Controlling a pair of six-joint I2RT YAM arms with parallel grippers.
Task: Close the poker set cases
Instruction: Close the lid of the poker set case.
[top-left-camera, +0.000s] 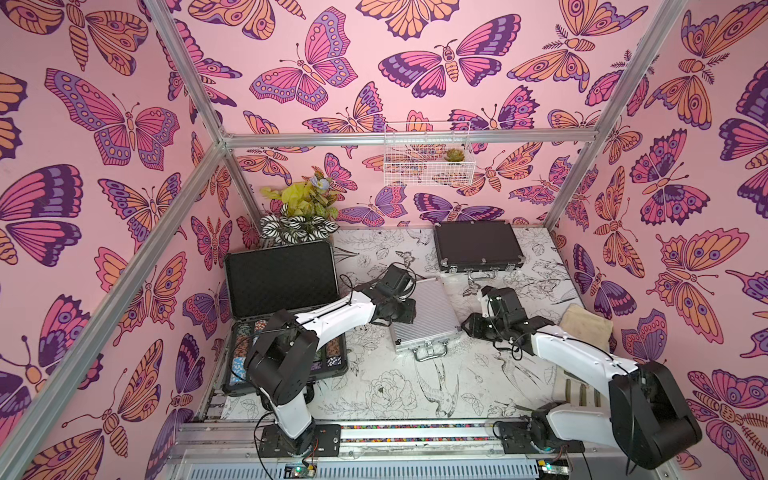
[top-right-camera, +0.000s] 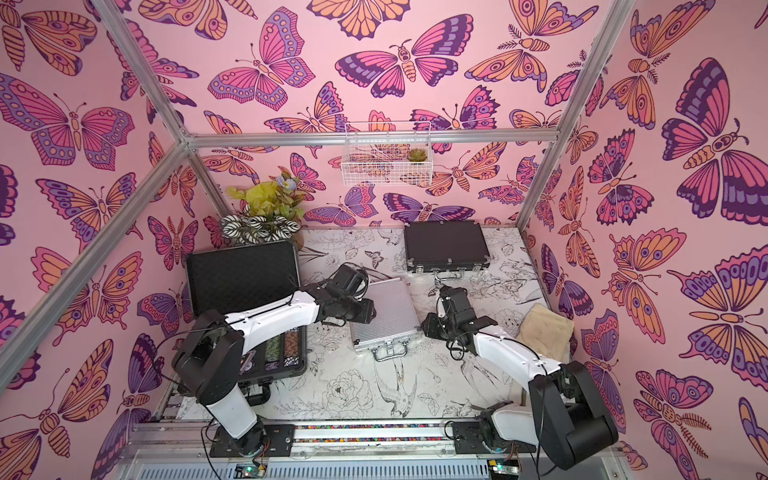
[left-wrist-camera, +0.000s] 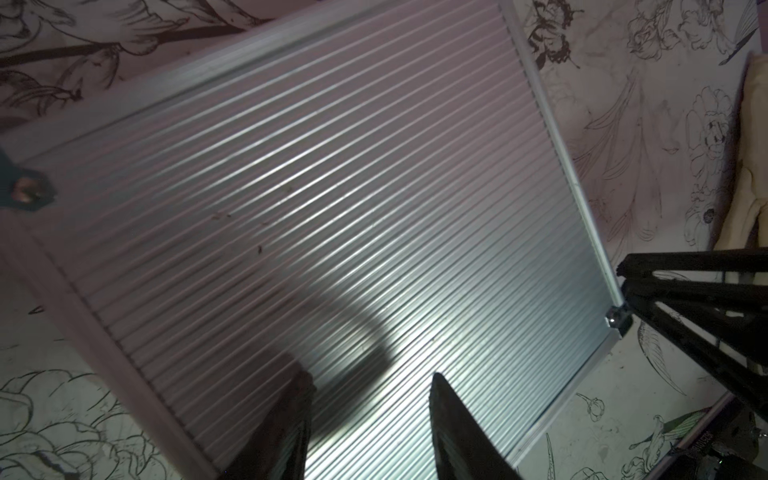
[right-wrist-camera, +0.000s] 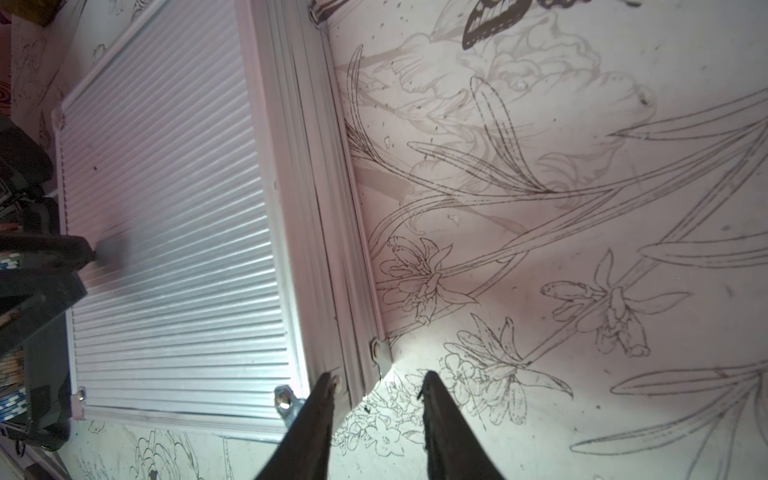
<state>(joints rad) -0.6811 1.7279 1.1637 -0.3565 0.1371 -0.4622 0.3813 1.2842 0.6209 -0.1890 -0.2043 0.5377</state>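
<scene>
The small silver aluminium case (top-left-camera: 428, 316) (top-right-camera: 386, 316) lies shut in the middle of the table, handle toward the front. My left gripper (top-left-camera: 405, 313) (left-wrist-camera: 372, 378) hovers open over its ribbed lid (left-wrist-camera: 332, 208), jaws apart and empty. My right gripper (top-left-camera: 464, 328) (right-wrist-camera: 376, 382) is open at the case's right front corner (right-wrist-camera: 380, 351), one finger against the case's side and the other over the table. The large black ribbed case (top-left-camera: 282, 278) (top-right-camera: 243, 276) stands open at the left, lid upright, coloured chips showing. The medium black silver-trimmed case (top-left-camera: 478, 245) (top-right-camera: 446, 245) lies shut at the back right.
Potted plants (top-left-camera: 299, 216) stand in the back left corner behind the large case. A white wire basket (top-left-camera: 428, 158) hangs on the back wall. A beige cloth (top-left-camera: 586, 328) lies by the right wall. Aluminium frame posts bound the cell.
</scene>
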